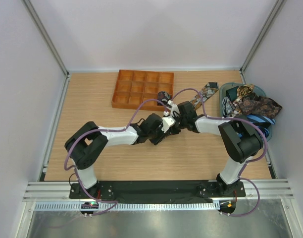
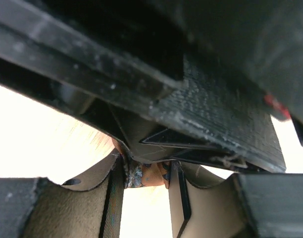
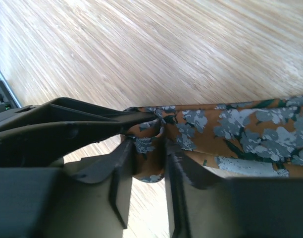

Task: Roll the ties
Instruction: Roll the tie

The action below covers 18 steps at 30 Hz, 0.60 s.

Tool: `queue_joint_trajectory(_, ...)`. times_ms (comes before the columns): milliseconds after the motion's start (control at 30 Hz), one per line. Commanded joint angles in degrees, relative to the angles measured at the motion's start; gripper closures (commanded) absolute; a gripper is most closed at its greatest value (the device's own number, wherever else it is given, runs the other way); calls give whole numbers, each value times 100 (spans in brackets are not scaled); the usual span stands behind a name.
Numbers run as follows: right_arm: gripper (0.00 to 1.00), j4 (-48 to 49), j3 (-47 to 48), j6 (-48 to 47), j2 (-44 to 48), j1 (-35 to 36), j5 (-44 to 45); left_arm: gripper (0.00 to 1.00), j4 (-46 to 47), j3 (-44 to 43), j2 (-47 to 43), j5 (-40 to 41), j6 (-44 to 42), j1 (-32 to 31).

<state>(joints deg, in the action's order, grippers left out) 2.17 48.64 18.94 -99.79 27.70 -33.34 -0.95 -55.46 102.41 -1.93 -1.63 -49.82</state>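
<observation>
A brown tie with blue-grey flowers (image 3: 240, 129) lies on the wooden table; in the top view its wide end (image 1: 207, 92) shows at the back right. Its narrow end is folded into a small loop (image 3: 150, 148). My right gripper (image 3: 149, 156) is shut on that loop. My left gripper (image 2: 145, 174) meets it from the opposite side, with a bit of the same tie (image 2: 146, 176) pinched between its fingertips. In the top view both grippers touch at the table's middle, left gripper (image 1: 167, 126) and right gripper (image 1: 177, 115). The tie between them is hidden there.
An orange gridded tray (image 1: 136, 91) stands at the back, with one dark rolled tie (image 1: 164, 95) in its near right cell. A teal basket (image 1: 264, 92) at the right edge holds several loose ties (image 1: 255, 105). Purple cables arc over both arms.
</observation>
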Motion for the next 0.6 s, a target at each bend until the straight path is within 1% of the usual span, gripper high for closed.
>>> queue_joint_trajectory(0,70,-332,-109,-119,-84,60,118,75,-590,-52,253,387,66,78)
queue_joint_trajectory(67,74,-367,-31,-162,-181,60,109,74,-547,-105,209,229,84,78)
queue_joint_trajectory(100,74,-376,-4,-162,-260,51,109,60,-503,-105,174,46,110,61)
queue_joint_trajectory(167,75,-419,57,-189,-313,60,152,48,-398,-88,113,-44,93,43)
queue_joint_trajectory(200,76,-446,75,-232,-357,60,170,39,-345,-105,52,26,75,34)
queue_joint_trajectory(267,76,-490,101,-241,-392,51,231,36,-318,-149,7,53,-13,16)
queue_joint_trajectory(300,76,-507,110,-250,-401,68,240,33,-327,-175,-10,44,-39,8)
queue_joint_trajectory(400,76,-542,172,-277,-454,60,249,32,-318,-281,7,44,-127,16)
queue_joint_trajectory(500,76,-560,224,-303,-506,51,205,34,-300,-421,156,97,-285,8)
queue_joint_trajectory(567,76,-587,242,-321,-542,51,197,38,-283,-492,288,114,-355,16)
